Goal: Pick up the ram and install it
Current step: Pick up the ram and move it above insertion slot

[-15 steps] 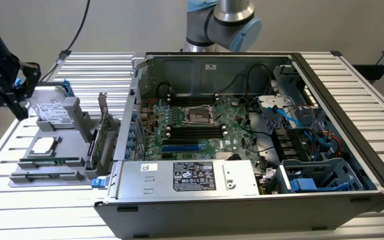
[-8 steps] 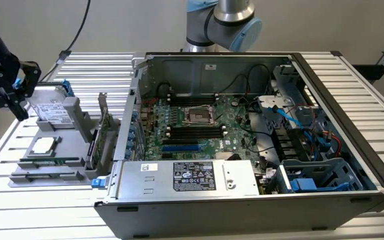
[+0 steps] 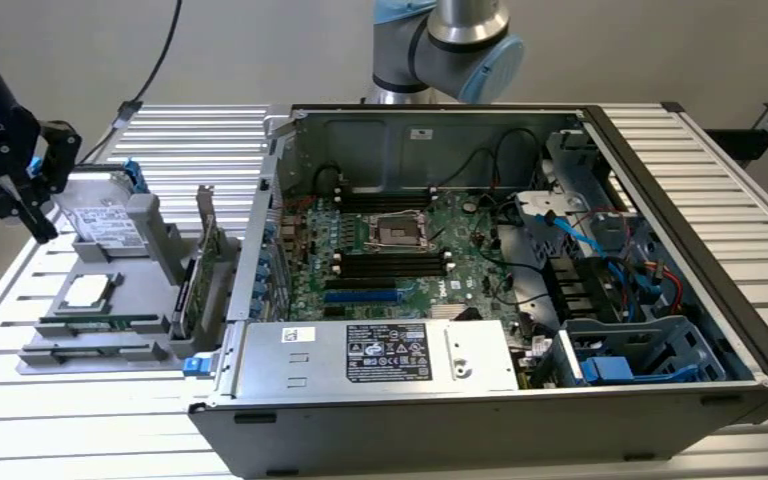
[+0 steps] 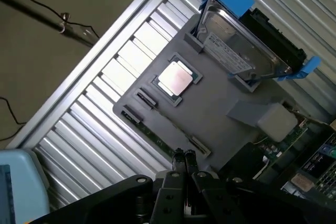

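Observation:
The ram (image 3: 97,322) is a thin green stick lying along the near edge of the grey parts holder (image 3: 124,262), at the exterior view's left. In the wrist view the ram (image 4: 164,139) is seen edge-on, as a narrow dark green line between two end clips. My gripper (image 3: 37,222) hangs high above the near side of the holder, clear of the ram. Its black fingers (image 4: 190,162) are pressed together with nothing between them, and they point down toward the ram's long edge on the holder (image 4: 220,98).
The holder also carries a silver processor (image 4: 175,78), a hard drive in blue rails (image 4: 239,51) and a taller green card (image 3: 200,270) standing upright. The open computer case (image 3: 704,215) sits to the exterior view's right, its motherboard showing long black slots (image 3: 391,262). Ribbed metal table (image 3: 77,420) all around.

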`<state>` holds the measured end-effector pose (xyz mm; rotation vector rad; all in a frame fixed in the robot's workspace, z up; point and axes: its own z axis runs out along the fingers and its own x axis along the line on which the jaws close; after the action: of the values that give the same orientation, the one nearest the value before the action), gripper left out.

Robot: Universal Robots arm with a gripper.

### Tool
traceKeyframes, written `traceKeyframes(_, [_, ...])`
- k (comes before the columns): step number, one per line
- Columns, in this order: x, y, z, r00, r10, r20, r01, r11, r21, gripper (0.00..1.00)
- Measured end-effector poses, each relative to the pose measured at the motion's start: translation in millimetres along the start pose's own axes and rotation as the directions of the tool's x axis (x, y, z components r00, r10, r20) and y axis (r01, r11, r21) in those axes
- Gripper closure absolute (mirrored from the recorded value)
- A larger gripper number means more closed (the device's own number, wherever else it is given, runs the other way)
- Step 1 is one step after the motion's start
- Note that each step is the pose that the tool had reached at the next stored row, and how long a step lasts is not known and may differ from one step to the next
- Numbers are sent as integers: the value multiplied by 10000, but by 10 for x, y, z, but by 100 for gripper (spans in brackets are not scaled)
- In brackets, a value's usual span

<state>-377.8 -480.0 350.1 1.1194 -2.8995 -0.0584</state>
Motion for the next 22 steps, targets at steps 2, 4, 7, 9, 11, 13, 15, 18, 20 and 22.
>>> traceKeyframes(2, [0,0,2,9993,-365,-18,365,9993,6,90])
traceKeyframes(4, [0,0,5,9973,-730,-36,730,9973,12,90])
traceKeyframes(7, [0,0,10,9917,-1281,-62,1281,9918,18,90])
traceKeyframes(9, [0,0,12,9866,-1632,-80,1632,9866,22,90])
traceKeyframes(11, [0,-1,15,9798,-1996,-97,1996,9799,25,90])
traceKeyframes(13, [0,-1,18,9719,-2351,-116,2352,9719,28,90])
traceKeyframes(15, [0,-1,22,9628,-2698,-134,2698,9629,29,90])
traceKeyframes(18, [0,-1,26,9468,-3213,-161,3214,9469,31,90])
traceKeyframes(20, [0,-1,30,9345,-3555,-179,3556,9346,31,90])
traceKeyframes(22, [-1,-1,34,9207,-3899,-197,3900,9208,30,90])
